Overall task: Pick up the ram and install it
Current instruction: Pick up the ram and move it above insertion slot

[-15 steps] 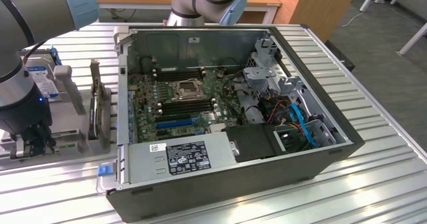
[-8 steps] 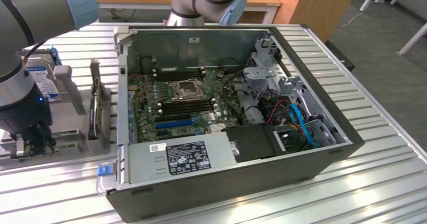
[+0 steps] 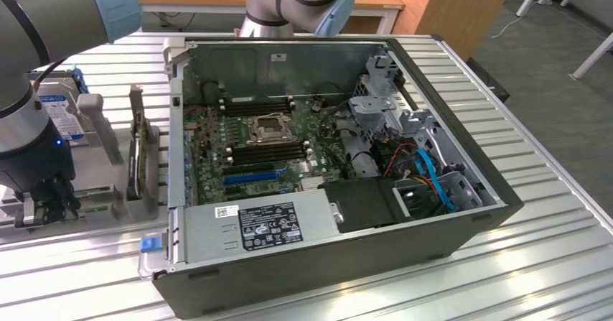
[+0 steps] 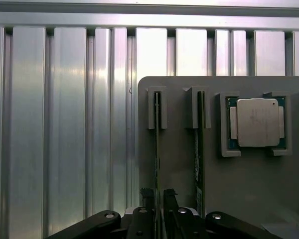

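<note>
In the wrist view the ram (image 4: pixel 157 144) stands on edge, a thin green stick seated in a slot of the grey holder plate (image 4: pixel 179 169). My gripper (image 4: pixel 158 196) straddles its near end. One dark finger (image 4: pixel 147 199) lies close on each side and they are not yet closed on the stick. A second stick (image 4: pixel 199 149) stands in the neighbouring slot. In the exterior view my gripper (image 3: pixel 46 206) hangs low over the holder, at the exterior view's left of the open computer case (image 3: pixel 460 184). The motherboard's black memory slots (image 3: pixel 271 152) lie beside the processor socket (image 3: pixel 268 128).
A square silver processor chip (image 4: pixel 257 122) sits in its own pocket on the holder. A hard drive with a blue-and-white label (image 3: pixel 59 113) stands behind my arm. The power supply (image 3: pixel 258 228), cables (image 3: pixel 431 177) and drive cage (image 3: pixel 383 109) crowd the case. The table is ribbed metal (image 4: pixel 65 124).
</note>
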Robot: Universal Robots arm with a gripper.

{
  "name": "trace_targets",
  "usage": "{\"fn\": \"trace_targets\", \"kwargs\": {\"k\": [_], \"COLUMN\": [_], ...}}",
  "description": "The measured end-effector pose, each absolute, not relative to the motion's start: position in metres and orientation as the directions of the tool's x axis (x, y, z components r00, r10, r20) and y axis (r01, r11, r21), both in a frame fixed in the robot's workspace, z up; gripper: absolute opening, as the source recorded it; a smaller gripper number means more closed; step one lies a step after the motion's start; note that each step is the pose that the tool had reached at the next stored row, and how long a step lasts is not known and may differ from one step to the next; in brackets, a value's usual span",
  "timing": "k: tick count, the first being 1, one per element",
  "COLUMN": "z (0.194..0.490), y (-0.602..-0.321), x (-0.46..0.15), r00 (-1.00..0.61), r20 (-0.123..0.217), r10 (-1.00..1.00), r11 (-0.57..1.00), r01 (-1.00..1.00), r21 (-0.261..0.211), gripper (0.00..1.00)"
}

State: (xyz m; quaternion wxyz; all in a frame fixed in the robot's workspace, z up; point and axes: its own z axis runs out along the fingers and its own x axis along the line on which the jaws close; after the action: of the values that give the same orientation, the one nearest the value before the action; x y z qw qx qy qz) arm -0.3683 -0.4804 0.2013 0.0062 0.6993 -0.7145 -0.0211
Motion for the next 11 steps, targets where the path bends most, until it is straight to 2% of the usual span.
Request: {"fn": "trace_targets", "kwargs": {"k": [1,3,11], "z": [0.2013,0.2013,0.2013], "y": [-0.4804,-0.4804,-0.4804], "x": [-0.3683,-0.3683,-0.3683], "r00": [-0.022,-0.022,-0.021], "r20": [-0.021,-0.021,-0.021], "r10": [-1.000,-1.000,-1.000], "r11": [0.021,0.021,0.020], "r01": [-0.999,-0.999,-0.999], "r21": [0.039,0.039,0.039], "gripper": [0.21,0.11,0.11]}}
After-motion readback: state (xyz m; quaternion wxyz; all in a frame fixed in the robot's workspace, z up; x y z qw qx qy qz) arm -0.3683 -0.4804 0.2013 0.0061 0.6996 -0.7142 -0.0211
